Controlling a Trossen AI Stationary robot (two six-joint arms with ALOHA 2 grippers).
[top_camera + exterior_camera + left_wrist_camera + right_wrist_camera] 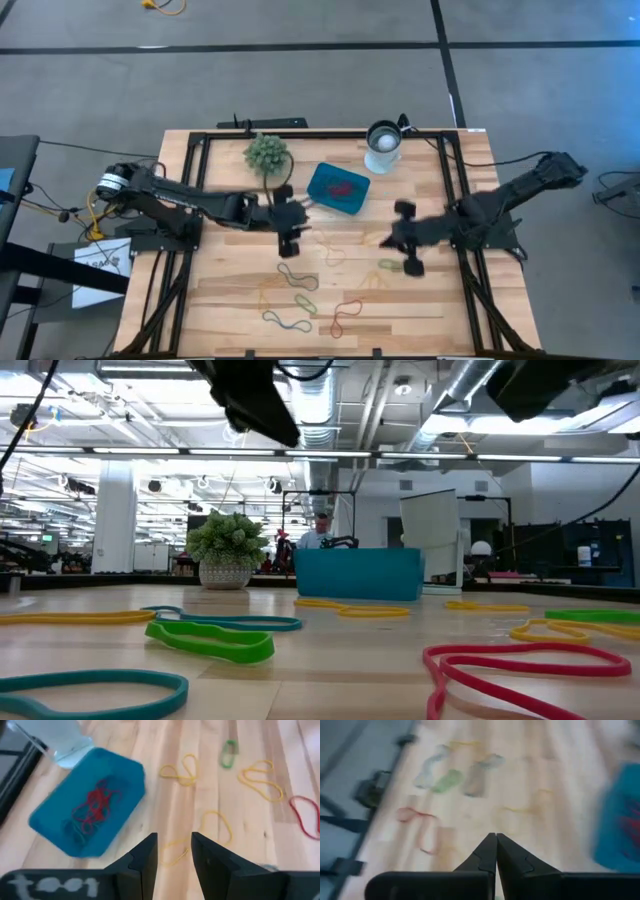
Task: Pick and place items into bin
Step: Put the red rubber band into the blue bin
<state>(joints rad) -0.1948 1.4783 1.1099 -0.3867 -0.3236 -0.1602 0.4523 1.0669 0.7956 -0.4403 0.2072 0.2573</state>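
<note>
Across the wooden table (230,300) lie the two dark arms, one reaching in from each side toward the middle. On the left side, the left gripper (174,857) hangs over bare wood just beside the near edge of the bin (338,188), its fingers (145,860) spread apart with nothing between them. From the opposite side, the right gripper (496,851) hovers over the table right of centre, well apart from the bin, its fingers pressed together and holding nothing that can be seen.

Toward the back of the table, between the two arms, sits the teal bin, a shallow tray with rounded corners, and a tangle of red rubber bands (95,805) already lies inside it. Behind it to the left stands a spiky green plant (266,153) in a small pot, and behind it to the right a white cup (383,142) with a dark rim.

Loose rubber bands are scattered over the front half of the table: yellow loops (260,779) nearest the grippers, a green loop (210,640) and a blue loop (286,322) farther forward, and a red loop (345,316) near the front edge. None of these touches either gripper.
</note>
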